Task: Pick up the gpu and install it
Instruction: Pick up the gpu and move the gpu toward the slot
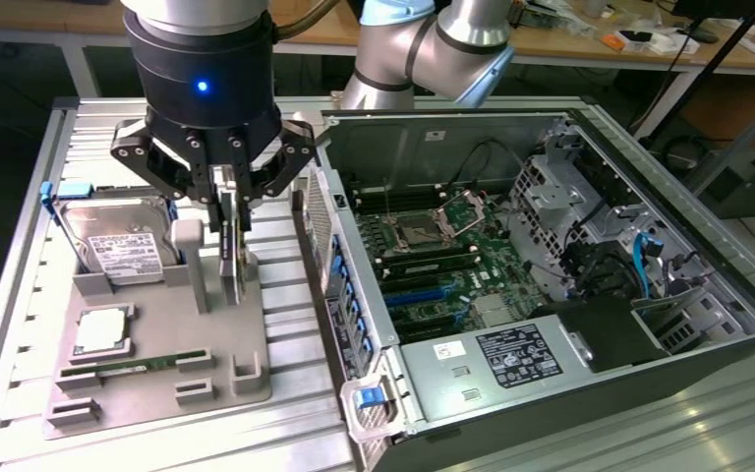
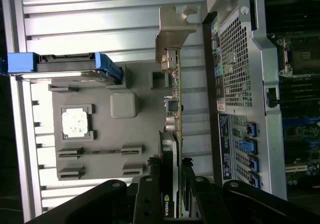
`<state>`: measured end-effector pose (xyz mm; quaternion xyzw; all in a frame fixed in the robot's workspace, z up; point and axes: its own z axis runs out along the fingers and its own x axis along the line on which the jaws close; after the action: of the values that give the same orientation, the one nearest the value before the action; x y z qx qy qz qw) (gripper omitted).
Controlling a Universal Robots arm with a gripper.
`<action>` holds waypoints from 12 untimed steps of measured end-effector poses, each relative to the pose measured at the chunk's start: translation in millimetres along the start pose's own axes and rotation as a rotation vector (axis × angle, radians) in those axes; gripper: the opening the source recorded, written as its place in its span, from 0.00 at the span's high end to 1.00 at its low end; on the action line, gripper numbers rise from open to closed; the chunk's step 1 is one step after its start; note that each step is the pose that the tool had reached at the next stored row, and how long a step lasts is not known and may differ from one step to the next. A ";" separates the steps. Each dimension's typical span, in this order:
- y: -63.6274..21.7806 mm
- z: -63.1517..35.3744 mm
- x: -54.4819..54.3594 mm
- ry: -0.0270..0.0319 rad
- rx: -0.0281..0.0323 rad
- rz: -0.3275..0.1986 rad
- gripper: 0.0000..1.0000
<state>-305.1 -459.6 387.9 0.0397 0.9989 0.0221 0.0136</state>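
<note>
The gripper hangs over the gray fixture tray and is closed on the gpu. It clamps the upper edge, and the card stands on edge below it. In the wrist view the fingers press against both flat faces of the gpu, and the metal bracket sticks out at the card's far end from the gripper. I cannot tell whether the card's lower edge touches the tray or is just clear of it.

On the exterior view's left, a gray upright post stands just beside the card with little room between them. Farther left on the tray, the hard drive leans in its holder. Nearer the camera lie a square processor chip and the narrow memory stick, both well apart from the card.

On the exterior view's right, the open computer case lies on the slatted counter. Its perforated wall runs parallel to the card, with a narrow strip of tray and counter between them. Inside the case the motherboard faces up, and the room above it is open.
</note>
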 end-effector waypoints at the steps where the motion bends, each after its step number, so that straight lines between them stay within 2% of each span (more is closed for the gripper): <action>1: 0.0 -0.5 0.0 -0.0001 0.0002 0.000 0.73; 12: 0.3 -6.7 -0.2 0.0000 0.0001 0.000 0.73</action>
<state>-305.1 -459.6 394.5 0.0397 0.9989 0.0220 0.0135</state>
